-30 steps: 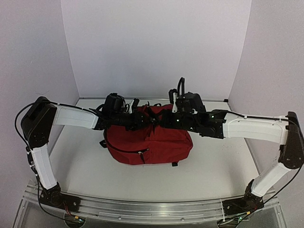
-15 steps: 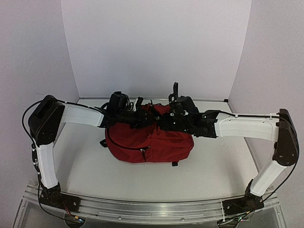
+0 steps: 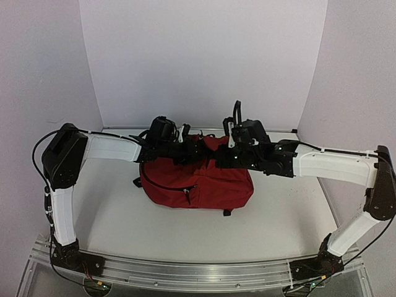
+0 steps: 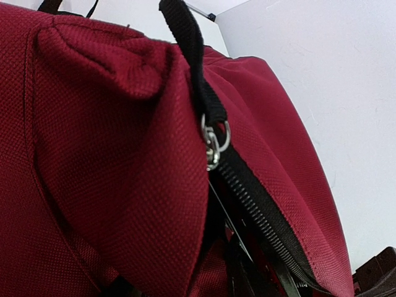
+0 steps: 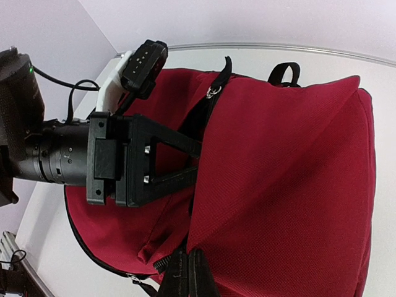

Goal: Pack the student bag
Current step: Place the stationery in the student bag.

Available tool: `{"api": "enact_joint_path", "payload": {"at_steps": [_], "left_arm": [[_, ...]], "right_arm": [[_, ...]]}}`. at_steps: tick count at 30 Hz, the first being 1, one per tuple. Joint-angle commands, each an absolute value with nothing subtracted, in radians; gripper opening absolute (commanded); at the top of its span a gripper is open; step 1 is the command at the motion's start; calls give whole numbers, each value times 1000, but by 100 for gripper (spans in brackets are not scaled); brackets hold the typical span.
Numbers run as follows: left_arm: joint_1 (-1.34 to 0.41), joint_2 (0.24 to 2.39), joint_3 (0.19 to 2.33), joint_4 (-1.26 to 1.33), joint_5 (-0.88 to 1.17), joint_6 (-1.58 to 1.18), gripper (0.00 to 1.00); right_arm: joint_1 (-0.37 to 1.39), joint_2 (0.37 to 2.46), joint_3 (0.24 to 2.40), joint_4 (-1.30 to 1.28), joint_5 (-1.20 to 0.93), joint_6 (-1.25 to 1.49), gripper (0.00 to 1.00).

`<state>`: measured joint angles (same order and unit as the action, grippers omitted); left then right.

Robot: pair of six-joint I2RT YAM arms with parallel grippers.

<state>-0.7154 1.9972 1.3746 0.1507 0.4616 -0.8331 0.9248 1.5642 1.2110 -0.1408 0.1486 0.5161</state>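
Bag (image 3: 198, 182) sits mid-table (image 3: 278, 216), a bit toward the far wall, front pocket facing the near edge, and I've got both arms reaching in over its top from either side.

Right gripper (image 5: 189, 272) is squeezed completely closed. From its own wrist cam the tips look pinched on the bag's red fabric edge right by the zipper (image 4: 260, 216), and the cloth fans out taut from that spot.

Left gripper (image 5: 197, 159) comes in from the left with its jaws part-way apart. The tips disappear under the red flap at the opening, so I can't tell whether it's clamped on fabric or just sitting there.

Left wrist cam is basically a faceful of red weave, with the metal pull (image 4: 212, 145) hanging on its black tab at the top of the zipper.
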Motion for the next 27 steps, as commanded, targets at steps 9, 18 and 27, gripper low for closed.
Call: {"api": "enact_joint_path", "payload": {"at_steps": [9, 18, 27], "left_arm": [[-689, 1741, 1156, 185, 435, -775, 53], [-656, 1550, 1070, 7, 359, -753, 70], [-649, 1498, 1003, -30, 368, -785, 80]], "right_arm": [[946, 1526, 1294, -69, 95, 484, 54], [806, 1702, 1487, -124, -34, 482, 56], [694, 1957, 1739, -182, -163, 425, 51]]}}
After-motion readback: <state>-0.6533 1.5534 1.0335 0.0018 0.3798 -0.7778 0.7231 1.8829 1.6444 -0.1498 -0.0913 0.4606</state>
